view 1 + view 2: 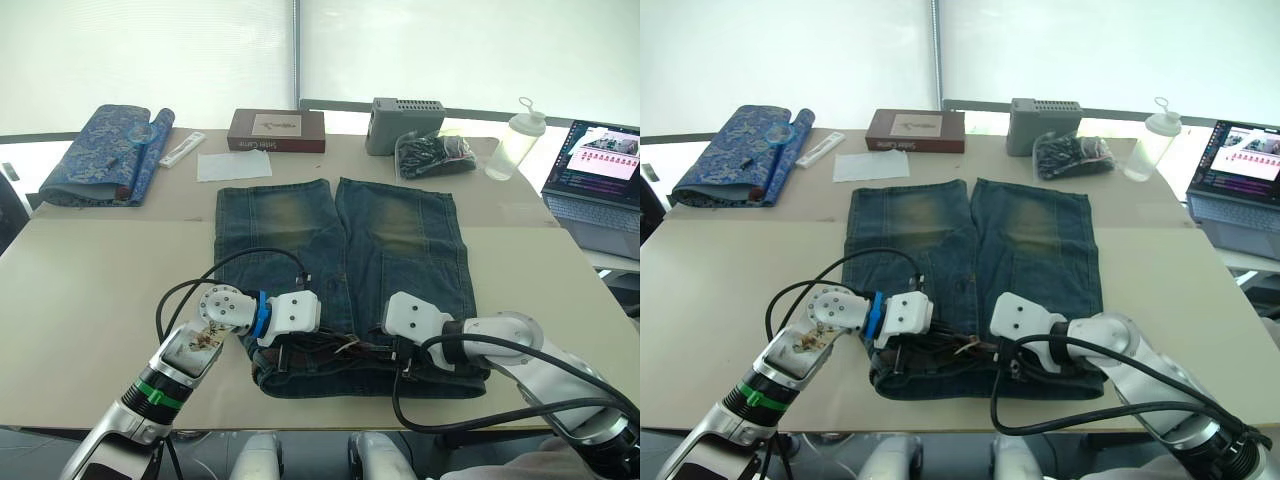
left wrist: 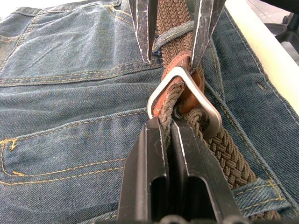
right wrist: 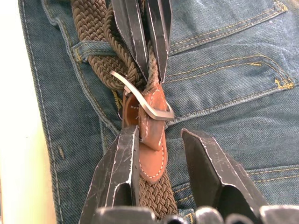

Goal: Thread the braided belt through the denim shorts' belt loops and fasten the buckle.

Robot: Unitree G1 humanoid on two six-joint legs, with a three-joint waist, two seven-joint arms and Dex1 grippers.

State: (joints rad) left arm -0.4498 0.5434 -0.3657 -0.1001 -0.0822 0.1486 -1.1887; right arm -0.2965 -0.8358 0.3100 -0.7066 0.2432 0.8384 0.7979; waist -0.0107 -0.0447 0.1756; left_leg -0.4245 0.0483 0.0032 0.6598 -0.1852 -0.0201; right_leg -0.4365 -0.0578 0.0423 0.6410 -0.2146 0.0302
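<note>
Table: beige, denim shorts laid flat.
Braided belt: along shorts' waistband.
Left gripper: clamped on belt beside buckle.
Right gripper: spread, straddling buckle.

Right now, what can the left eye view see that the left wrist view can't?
The left eye view takes in the laptop, the bottle and the blue fabric roll. The left wrist view gives close detail: the left gripper shut on the braided belt at the silver buckle, and the right gripper open around the leather end. Both show the denim shorts, the belt and both grippers.
</note>
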